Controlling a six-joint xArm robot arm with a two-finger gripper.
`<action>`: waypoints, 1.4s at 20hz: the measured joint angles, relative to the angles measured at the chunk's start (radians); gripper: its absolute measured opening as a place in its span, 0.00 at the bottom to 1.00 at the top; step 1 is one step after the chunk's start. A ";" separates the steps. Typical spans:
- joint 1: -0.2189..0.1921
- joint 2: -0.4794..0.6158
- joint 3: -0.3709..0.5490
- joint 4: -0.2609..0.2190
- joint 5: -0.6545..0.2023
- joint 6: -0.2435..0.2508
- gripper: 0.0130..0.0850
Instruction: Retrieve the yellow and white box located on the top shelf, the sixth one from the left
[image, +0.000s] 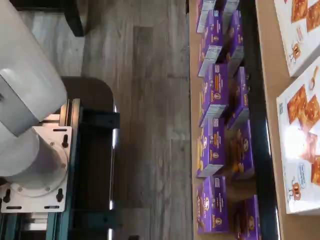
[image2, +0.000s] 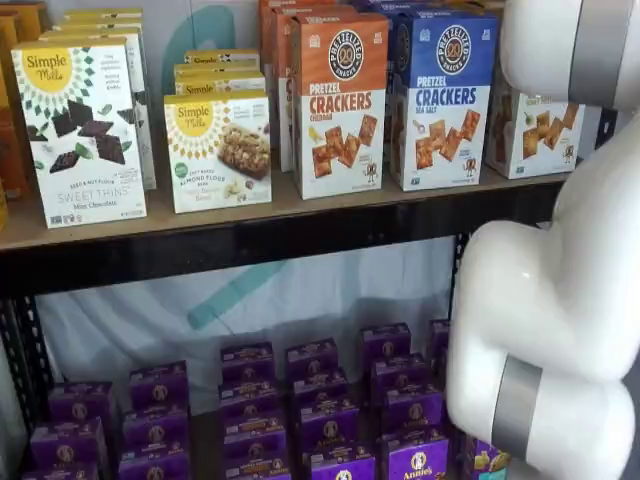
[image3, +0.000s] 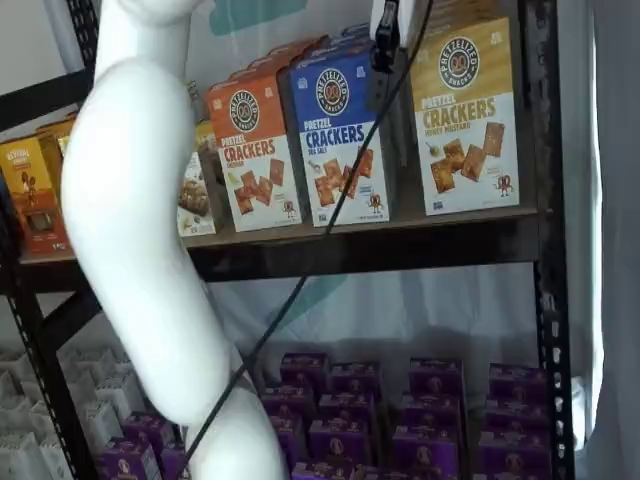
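On the top shelf (image3: 400, 245), the orange carton (image3: 250, 150) and blue carton (image3: 345, 135) stand left of the yellow and white box (image3: 465, 115); the gripper (image3: 385, 45) hangs between them, fingers unreadable.

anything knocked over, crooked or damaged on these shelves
Nothing stands out. On the top shelf the yellow and white box stands upright, square beside the blue-topped carton and the orange-topped carton. The purple boxes below sit in tidy rows. The hand hangs in front of the cartons; whether it is open cannot be told.
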 joint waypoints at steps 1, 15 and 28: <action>0.014 -0.015 0.017 -0.019 -0.020 0.001 1.00; 0.042 -0.208 0.267 0.121 -0.225 0.074 1.00; -0.068 -0.254 0.343 0.352 -0.373 0.061 1.00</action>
